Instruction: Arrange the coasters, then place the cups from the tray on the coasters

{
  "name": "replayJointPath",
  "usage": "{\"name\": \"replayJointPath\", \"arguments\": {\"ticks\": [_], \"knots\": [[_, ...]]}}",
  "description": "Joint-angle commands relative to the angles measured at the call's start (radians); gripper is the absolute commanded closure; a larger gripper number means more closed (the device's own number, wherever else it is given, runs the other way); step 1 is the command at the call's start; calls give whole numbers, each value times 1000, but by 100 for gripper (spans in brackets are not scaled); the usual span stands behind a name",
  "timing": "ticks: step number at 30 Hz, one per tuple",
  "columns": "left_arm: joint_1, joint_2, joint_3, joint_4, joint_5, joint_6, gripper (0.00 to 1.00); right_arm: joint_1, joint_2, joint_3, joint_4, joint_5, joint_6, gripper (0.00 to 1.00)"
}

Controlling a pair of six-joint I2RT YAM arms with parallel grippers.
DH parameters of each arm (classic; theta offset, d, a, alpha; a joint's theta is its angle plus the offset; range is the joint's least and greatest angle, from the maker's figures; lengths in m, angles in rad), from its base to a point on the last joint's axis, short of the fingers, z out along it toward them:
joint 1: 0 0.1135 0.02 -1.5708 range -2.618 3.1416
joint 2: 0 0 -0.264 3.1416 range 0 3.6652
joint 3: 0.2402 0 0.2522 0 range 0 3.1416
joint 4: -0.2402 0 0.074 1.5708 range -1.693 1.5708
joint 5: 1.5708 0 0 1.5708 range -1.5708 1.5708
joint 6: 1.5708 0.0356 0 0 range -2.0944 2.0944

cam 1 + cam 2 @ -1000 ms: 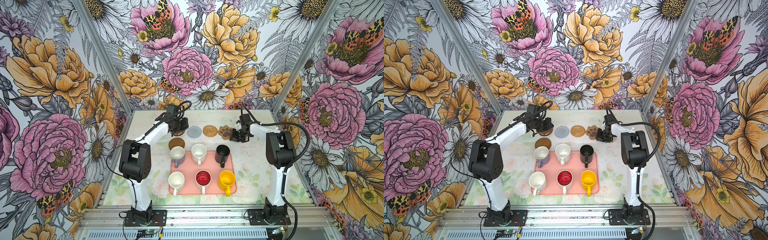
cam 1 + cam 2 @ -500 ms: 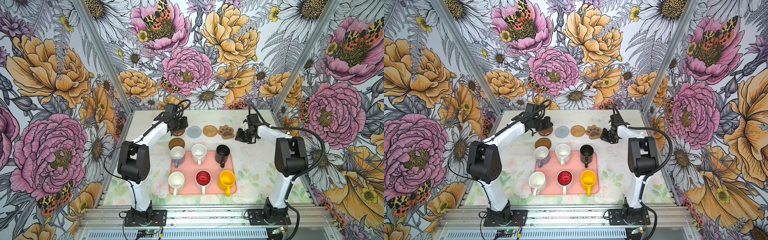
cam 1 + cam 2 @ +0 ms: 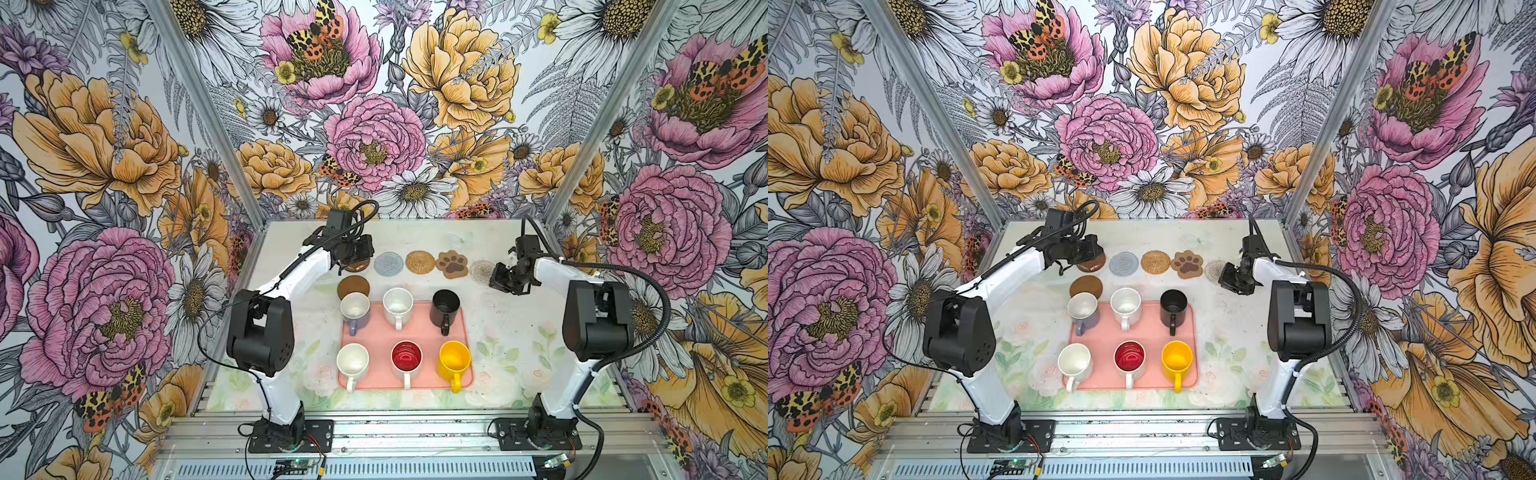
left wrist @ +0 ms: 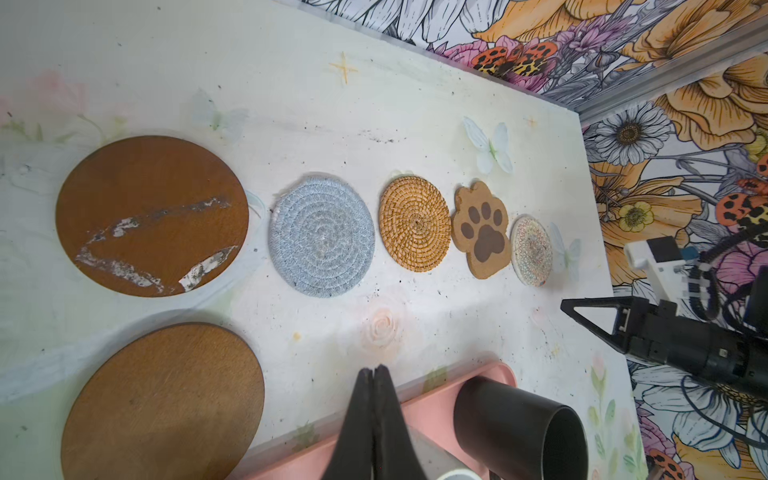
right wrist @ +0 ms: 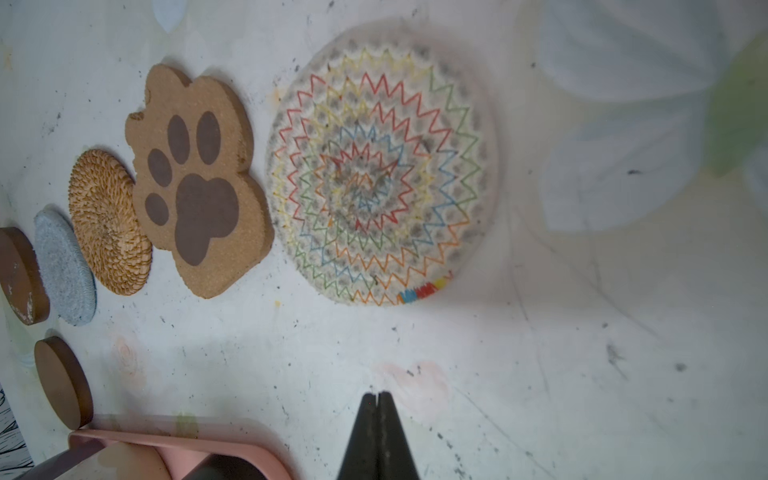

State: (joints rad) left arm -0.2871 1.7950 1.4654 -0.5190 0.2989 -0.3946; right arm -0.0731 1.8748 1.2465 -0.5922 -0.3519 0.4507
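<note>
Both pincers were pinched closed, holding nothing — the left gripper (image 4: 373,372) by the scuffed brown coaster (image 4: 151,214), the right gripper (image 5: 377,397) near the pale zigzag-stitched coaster (image 5: 382,166). Six cups (image 3: 398,303) stood in two rows on the pink tray (image 3: 419,332).

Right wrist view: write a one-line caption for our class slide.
Shut right tool facing the pale zigzag-stitched coaster that ends the row, next to the paw-shaped coaster.
</note>
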Motion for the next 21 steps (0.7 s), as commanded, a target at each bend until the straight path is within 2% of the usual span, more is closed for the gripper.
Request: {"name": "replayJointPath", "arguments": {"ticks": [1,21], "knots": [[15,-39,-21,13,-26,-2,100,-7,41,29,6,-2,-17,100],[25,-58,-69,13,-34,-9,100,-13,178,142,8,-1,5,100]]}}
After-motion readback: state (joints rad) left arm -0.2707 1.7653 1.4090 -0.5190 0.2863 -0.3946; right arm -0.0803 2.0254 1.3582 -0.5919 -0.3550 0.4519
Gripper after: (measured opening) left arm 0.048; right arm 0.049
